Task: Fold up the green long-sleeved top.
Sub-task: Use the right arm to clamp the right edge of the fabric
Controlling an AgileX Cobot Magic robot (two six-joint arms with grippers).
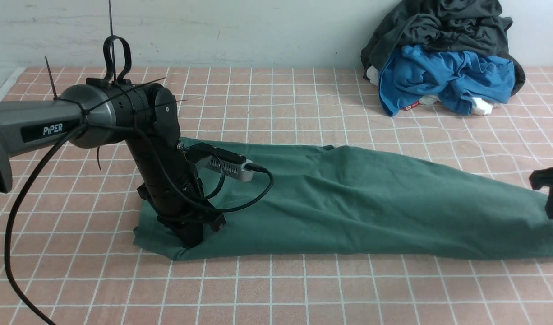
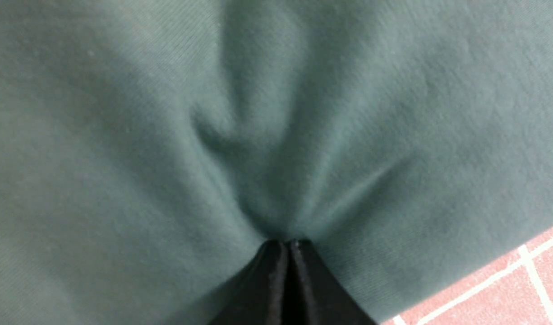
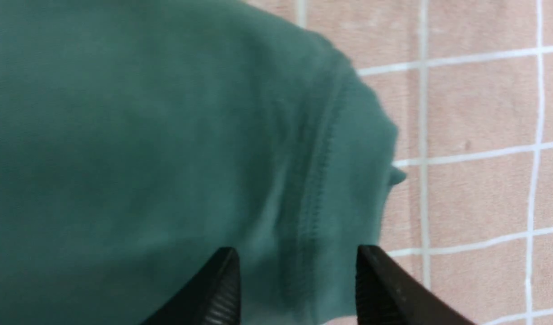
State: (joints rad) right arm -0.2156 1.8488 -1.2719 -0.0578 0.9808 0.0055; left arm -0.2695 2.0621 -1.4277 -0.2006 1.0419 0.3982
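The green long-sleeved top (image 1: 357,207) lies as a long flattened band across the checked table, running from left of centre to the right edge. My left gripper (image 1: 191,238) stands on its left end. In the left wrist view this gripper (image 2: 285,244) is shut against the green cloth (image 2: 276,135), and creases fan out from its tips. My right gripper (image 1: 550,198) shows only partly at the right edge, over the top's right end. In the right wrist view it (image 3: 297,253) is open, its fingers astride a stitched hem (image 3: 321,171).
A heap of dark grey clothing (image 1: 443,31) with a blue garment (image 1: 443,79) sits at the back right against the wall. The pink checked cloth (image 1: 303,293) covers the table. A black cable (image 1: 15,216) hangs from the left arm.
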